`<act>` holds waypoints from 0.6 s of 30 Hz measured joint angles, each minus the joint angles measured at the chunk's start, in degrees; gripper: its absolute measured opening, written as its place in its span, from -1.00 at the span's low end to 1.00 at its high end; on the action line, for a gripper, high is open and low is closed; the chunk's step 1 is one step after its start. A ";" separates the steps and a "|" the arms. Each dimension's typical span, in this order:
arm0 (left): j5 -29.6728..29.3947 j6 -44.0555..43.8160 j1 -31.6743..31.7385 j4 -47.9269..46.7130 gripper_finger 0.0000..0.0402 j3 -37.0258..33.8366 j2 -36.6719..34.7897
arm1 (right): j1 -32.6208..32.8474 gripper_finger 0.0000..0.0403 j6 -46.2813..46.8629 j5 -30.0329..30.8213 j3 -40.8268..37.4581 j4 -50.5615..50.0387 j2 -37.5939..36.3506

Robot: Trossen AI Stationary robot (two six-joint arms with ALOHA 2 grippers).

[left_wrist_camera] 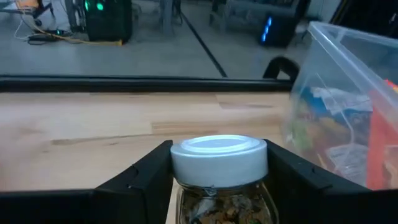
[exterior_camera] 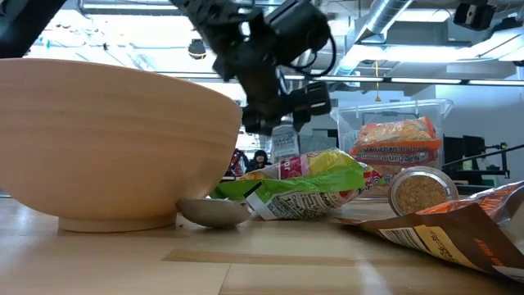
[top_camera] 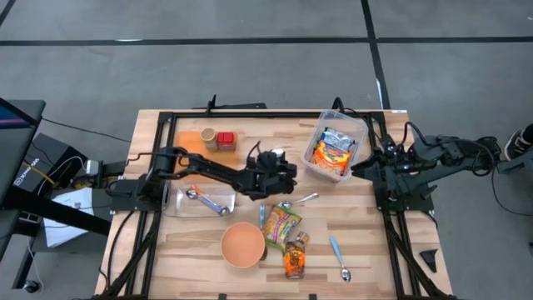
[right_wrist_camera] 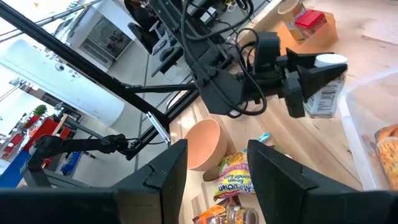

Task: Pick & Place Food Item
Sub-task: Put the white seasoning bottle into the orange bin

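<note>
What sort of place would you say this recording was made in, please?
Probably a robotics lab or workshop: the wooden table stands on a bare grey floor, exposed ceiling ducts run overhead, and computer equipment sits on the floor beyond.

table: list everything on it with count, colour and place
table: 1, light wood, under everything
jar: 1, white lid, in left gripper, beside bin
bin: 1, clear, far right, holding snack bags
tray: 1, clear, left of centre, holding a spoon
spoons: 3, blue or silver handles; in tray, centre, near right
bowl: 1, tan, near centre
green packet: 1, right of bowl
orange packet: 1, near edge
spice jar: 1, lying by orange packet
cup: 1, tan, far left
red block: 1, beside cup
left gripper: centre
right gripper: beside bin
</note>
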 joint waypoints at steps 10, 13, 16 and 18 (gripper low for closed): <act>-3.61 4.18 -0.17 18.07 -0.02 -10.85 0.02 | 0.00 -0.19 2.42 -0.04 0.00 -1.86 0.00; -3.77 14.80 -0.13 27.01 -0.02 -12.12 0.07 | 0.00 -0.19 3.10 -0.06 0.00 -2.90 0.00; -2.40 27.56 0.48 35.06 -0.02 -12.68 0.07 | 0.00 -0.19 3.72 -0.06 0.00 -3.98 0.00; -1.45 33.39 1.05 37.64 -0.02 -13.04 0.07 | 0.00 -0.19 3.72 -0.06 0.01 -4.47 0.00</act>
